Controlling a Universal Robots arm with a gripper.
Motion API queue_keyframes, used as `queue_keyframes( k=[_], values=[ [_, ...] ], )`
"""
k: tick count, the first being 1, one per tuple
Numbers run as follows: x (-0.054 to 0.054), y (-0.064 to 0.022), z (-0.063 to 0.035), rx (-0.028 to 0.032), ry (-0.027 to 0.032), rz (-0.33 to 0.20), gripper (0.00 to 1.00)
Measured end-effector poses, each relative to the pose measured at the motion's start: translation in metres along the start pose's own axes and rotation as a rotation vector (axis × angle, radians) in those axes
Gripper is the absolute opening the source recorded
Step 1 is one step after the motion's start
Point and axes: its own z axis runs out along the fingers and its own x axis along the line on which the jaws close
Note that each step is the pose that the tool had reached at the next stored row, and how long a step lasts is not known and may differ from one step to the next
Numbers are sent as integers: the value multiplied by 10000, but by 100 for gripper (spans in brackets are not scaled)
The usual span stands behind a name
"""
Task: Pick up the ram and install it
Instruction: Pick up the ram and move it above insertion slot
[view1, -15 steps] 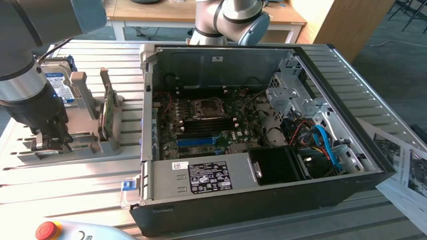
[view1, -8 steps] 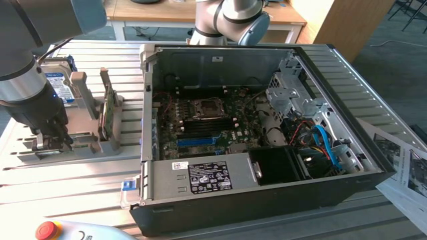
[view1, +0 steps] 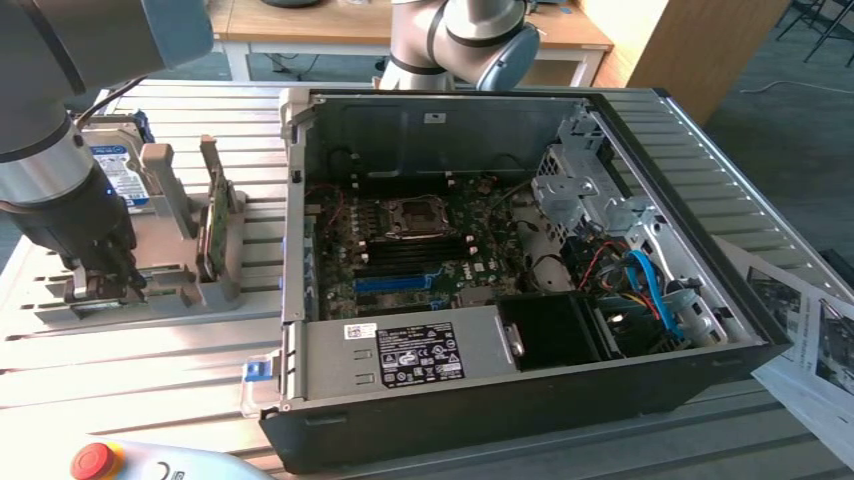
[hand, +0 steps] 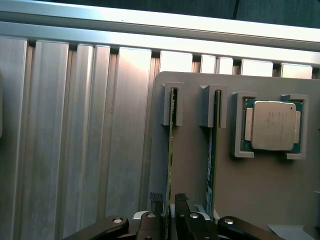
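While in holder (hand: 260, 192), ram (hand: 170, 150) in tool (hand: 168, 200)

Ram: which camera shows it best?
Wrist view. The ram stands on edge in its gray holder slot, most of its length clear, with the gripper straddling its middle. The exterior view gives just the gripper down at that holder.

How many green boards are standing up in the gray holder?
2. The first green board stands on edge in the gray holder, right at the hand. The second green board stands beside it, nearer the silver chip. Others may be hidden.
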Motion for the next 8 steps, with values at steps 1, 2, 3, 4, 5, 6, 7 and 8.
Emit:
queue_keyframes(
  k=[1, 2, 3, 4, 5, 6, 7, 8],
  values=[
    [0, 0, 0, 0, 0, 0, 24],
    [0, 1, 2, -1, 0, 0, 24],
    [-2, 8, 10, 3, -2, 2, 24],
    [-2, 12, 14, 4, -2, 3, 24],
    [-1, 12, 13, 3, -1, 1, 24],
    [-1, 12, 13, 2, -1, 0, 24],
    [-1, 12, 13, 2, -1, 0, 24],
    [-1, 12, 12, 0, 0, 0, 24]
  ],
)
